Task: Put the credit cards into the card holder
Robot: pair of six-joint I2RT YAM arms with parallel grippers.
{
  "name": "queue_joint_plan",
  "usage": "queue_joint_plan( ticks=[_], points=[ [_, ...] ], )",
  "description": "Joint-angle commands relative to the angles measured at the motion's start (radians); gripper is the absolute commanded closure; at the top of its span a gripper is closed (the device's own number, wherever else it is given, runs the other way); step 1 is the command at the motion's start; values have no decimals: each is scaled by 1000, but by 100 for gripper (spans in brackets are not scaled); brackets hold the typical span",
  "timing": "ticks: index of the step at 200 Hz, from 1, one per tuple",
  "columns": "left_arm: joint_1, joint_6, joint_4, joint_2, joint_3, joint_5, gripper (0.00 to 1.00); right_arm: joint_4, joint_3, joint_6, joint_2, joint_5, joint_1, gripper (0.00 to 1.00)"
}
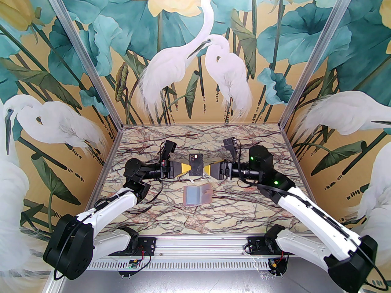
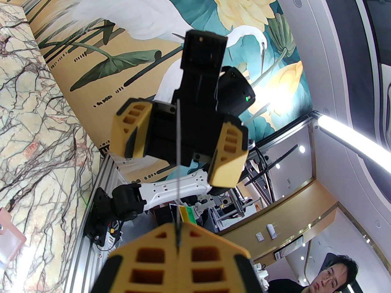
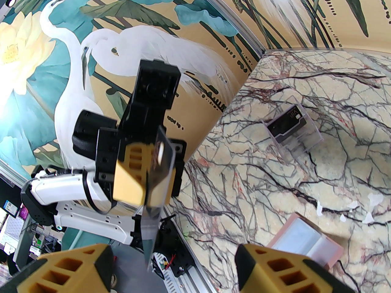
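Note:
A black credit card (image 1: 195, 170) hangs in the air above the table's middle, and my left gripper (image 1: 187, 168) is shut on its left end. My right gripper (image 1: 206, 169) faces it from the right, open, its yellow fingers (image 2: 131, 130) on either side of the card's free end without touching. The left wrist view shows that card (image 2: 177, 163) edge-on as a thin line. The card holder (image 1: 198, 195) lies open on the marble just in front, its pale sleeves up. Another black credit card (image 3: 287, 122) stands in a clear box.
The clear plastic box (image 1: 196, 157) stands beneath the left gripper. Small white scraps (image 3: 371, 200) lie on the marble near the card holder (image 3: 305, 243). Painted walls close the back and both sides. The arm bases sit at the near rail (image 1: 198, 244).

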Motion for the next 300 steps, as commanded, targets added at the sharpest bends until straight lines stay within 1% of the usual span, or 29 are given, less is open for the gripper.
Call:
queue_joint_plan(
  ticks=[1, 44, 77, 100, 120, 163, 253, 300],
  points=[
    [-1, -4, 20, 6, -10, 25, 100, 67, 44, 42, 31, -34, -5, 34],
    [-2, 16, -19, 8, -2, 25, 100, 100, 49, 72, 72, -56, -5, 47],
    [-1, 22, -27, 13, 1, 23, 100, 110, 42, 78, 78, -79, -5, 52],
    [-1, 23, -37, 19, 10, 28, 100, 119, 28, 78, 70, -91, -6, 54],
    [-1, 26, -52, 23, 20, 34, 100, 132, 19, 83, 72, -110, -6, 60],
    [-2, 31, -68, 18, 28, 39, 100, 143, 16, 83, 83, -135, -4, 69],
    [-4, 68, -146, -9, 37, 42, 100, 137, 1, 67, 97, -144, -2, 70],
    [-4, 102, -205, -24, 50, 44, 100, 141, -14, 61, 102, -148, 0, 76]
  ],
)
